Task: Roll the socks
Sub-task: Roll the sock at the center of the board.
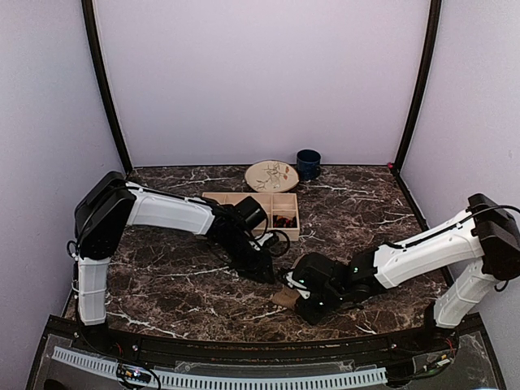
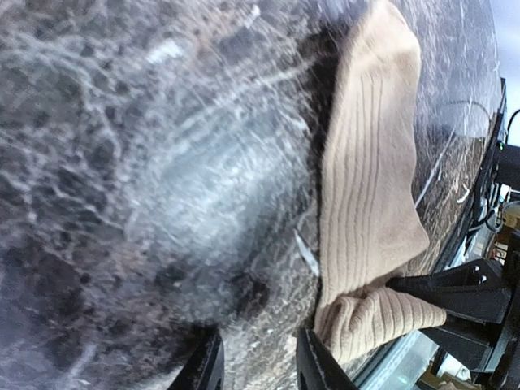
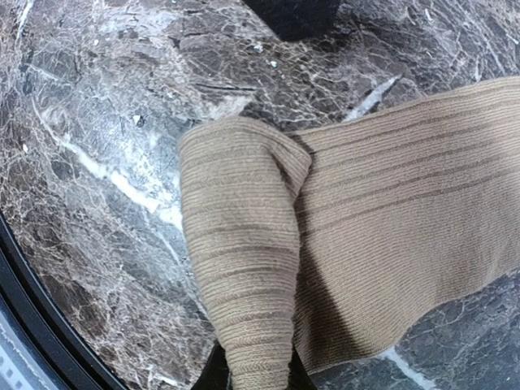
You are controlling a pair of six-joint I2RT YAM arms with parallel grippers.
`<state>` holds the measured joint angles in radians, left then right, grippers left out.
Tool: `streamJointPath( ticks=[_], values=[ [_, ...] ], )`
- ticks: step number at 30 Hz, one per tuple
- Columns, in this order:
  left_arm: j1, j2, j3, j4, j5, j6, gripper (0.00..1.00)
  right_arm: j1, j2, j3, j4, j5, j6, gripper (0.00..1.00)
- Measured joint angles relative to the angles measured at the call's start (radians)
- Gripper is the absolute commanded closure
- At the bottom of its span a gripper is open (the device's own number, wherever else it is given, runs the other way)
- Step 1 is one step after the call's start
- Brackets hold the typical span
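Observation:
The tan sock lies flat on the marble table near the front edge, also visible as the tan sock and the tan sock. One end is folded over and lifted. My right gripper is shut on that folded end, and it shows from above as the right gripper. My left gripper is open over bare marble just beside the sock's edge, with nothing between its fingers. From above, the left gripper hangs just behind and left of the sock. A small black-and-red bundle, seemingly the other sock, sits in the tray.
A wooden compartment tray stands behind the left gripper. A patterned plate and a dark blue mug stand at the back. The table's front edge runs close below the sock.

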<state>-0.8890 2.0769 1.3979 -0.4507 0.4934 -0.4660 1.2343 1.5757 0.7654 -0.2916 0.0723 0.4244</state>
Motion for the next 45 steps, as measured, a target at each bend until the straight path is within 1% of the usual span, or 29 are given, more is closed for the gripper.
streamJointPath(
  ticks=[8,19,26,32,40,45],
  values=[
    [0.004,-0.031,-0.042,0.046,-0.045,-0.018,0.66,-0.061,-0.017,-0.026,0.029,-0.108,0.038,0.94],
    [0.003,-0.133,-0.197,0.143,-0.062,0.010,0.66,-0.220,-0.029,-0.092,0.118,-0.376,0.101,0.94],
    [-0.038,-0.143,-0.200,0.151,-0.065,0.074,0.66,-0.305,-0.029,-0.134,0.161,-0.549,0.154,0.94],
    [-0.089,-0.143,-0.174,0.169,-0.064,0.120,0.65,-0.359,-0.014,-0.158,0.203,-0.658,0.201,0.94],
    [-0.098,-0.143,-0.172,0.204,-0.041,0.156,0.64,-0.407,0.005,-0.187,0.285,-0.796,0.274,0.94],
    [-0.102,-0.143,-0.172,0.223,-0.014,0.169,0.63,-0.425,0.044,-0.190,0.317,-0.845,0.296,0.95]
  ],
)
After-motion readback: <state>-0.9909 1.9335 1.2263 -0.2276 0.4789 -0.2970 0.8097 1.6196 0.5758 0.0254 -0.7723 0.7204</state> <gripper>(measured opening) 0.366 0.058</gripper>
